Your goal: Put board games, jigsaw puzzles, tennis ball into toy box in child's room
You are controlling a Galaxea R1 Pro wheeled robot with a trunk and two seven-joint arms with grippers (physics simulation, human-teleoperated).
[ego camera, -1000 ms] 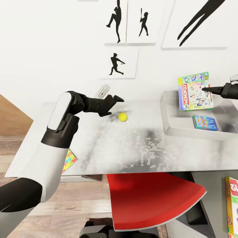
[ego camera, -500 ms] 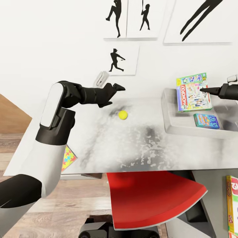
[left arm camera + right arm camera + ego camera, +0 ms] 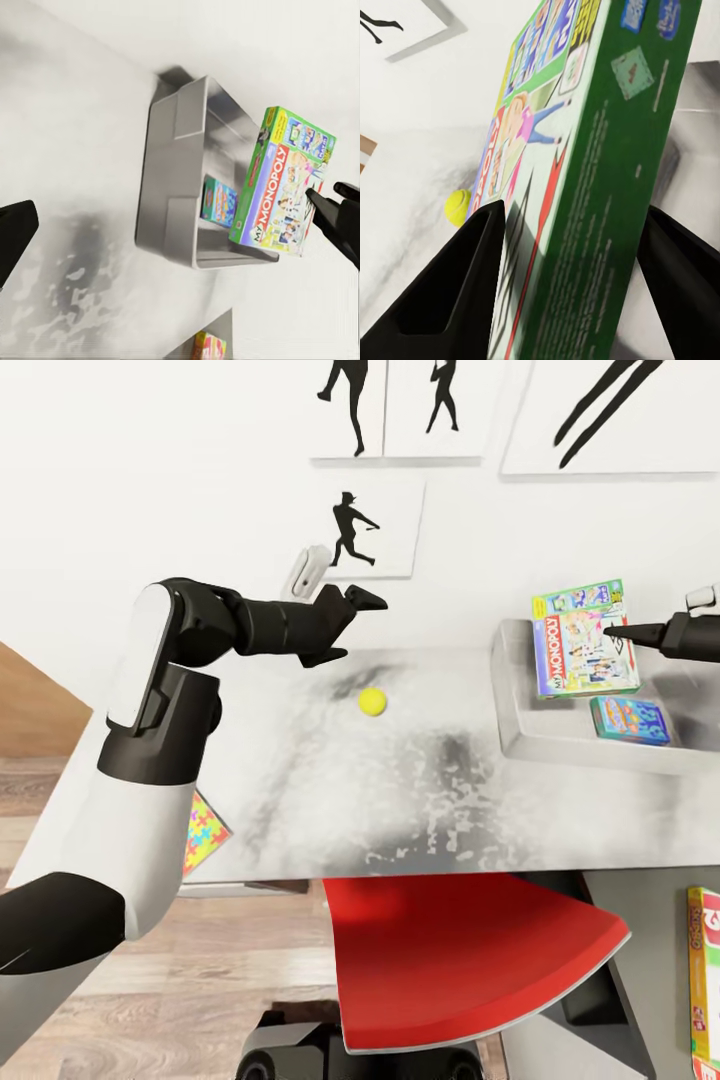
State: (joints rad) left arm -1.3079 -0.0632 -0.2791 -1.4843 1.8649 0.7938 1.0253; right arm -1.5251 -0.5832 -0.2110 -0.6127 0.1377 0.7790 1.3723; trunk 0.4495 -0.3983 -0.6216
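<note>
Ball [image 3: 372, 702] alone on table [image 3: 430, 810] | our left gripper [image 3: 345, 625] above it, fingers spread, empty | our right gripper [image 3: 622, 630] clamps Monopoly box [image 3: 583, 640] over toy box [image 3: 520, 730] | blue box [image 3: 628, 720] inside bin | puzzle [image 3: 205, 830] at table edge

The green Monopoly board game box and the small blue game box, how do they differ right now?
The green Monopoly board game box is far larger than the small blue game box. The Monopoly box is tilted up, with the right end effector shut on its edge; the blue box lies flat and untouched on the floor of the light-grey toy box. Both are colourful printed cardboard boxes at the toy box.
</note>
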